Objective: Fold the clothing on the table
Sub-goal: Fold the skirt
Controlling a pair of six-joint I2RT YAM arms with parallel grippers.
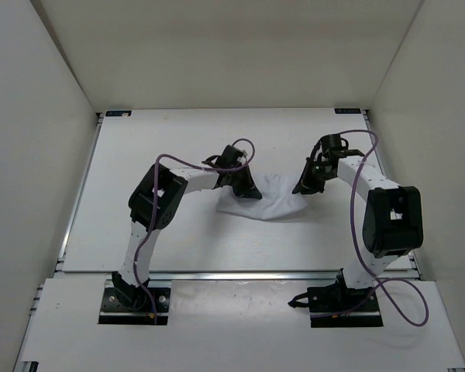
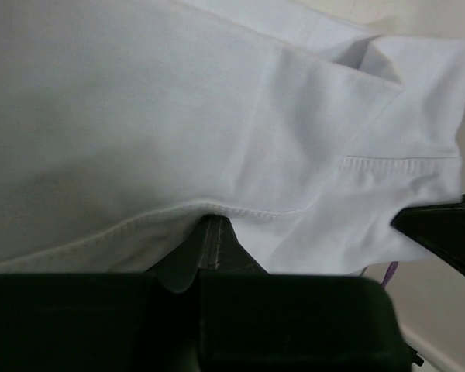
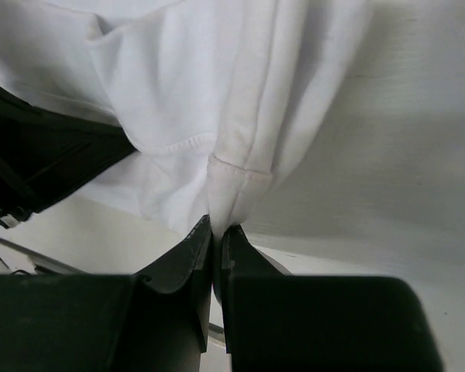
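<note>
We list 1 item: the clothing (image 1: 270, 200), white and wrinkled, at the middle of the table (image 1: 178, 240), between the 2 arms. The left pincer (image 1: 248, 191) is clamped on a hem near its middle. The right pincer (image 1: 304, 186) is clamped on a bunched fold at its right edge.

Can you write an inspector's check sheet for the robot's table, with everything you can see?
Surface: white table, flat, metal rails at its edges.
Job's things: white clothing, wrinkled, spread between the two arms.
Clutter: nothing seen.
Grippers: left gripper, fingers shut on a stitched hem of the clothing; right gripper, fingers shut on a folded edge of it.
Cables: purple cables loop along both arms.
Surroundings: plain white walls on three sides.
</note>
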